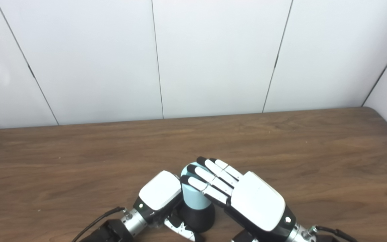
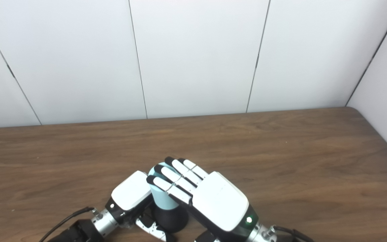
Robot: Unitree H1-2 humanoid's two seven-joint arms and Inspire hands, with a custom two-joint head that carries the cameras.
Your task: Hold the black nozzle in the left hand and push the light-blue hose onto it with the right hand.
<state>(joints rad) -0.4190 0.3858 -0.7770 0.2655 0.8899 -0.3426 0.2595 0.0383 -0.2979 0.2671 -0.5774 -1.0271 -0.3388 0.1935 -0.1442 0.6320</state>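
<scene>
A: The right hand (image 1: 247,198) lies flat on top of the light-blue hose (image 1: 193,198), its fingers (image 1: 207,178) stretched over the upper end. Does it grip?

B: I cannot tell. The fingers look straight and rest on the hose; the thumb is hidden under the palm.

A: And the left hand (image 1: 160,195)?

B: It is pressed to the left side of the hose and the black nozzle (image 1: 198,216). The fingers curl around below, but whether they really clamp the nozzle I cannot see.

A: Which way does the piece point?

B: The long axis is nearly upright, a little tilted. The blue part is on top, the black flared part is below, down at the desk (image 1: 281,148). They are joined end to end.

A: Where on the desk?

B: Near the front edge, around the middle, between both hands.
</scene>
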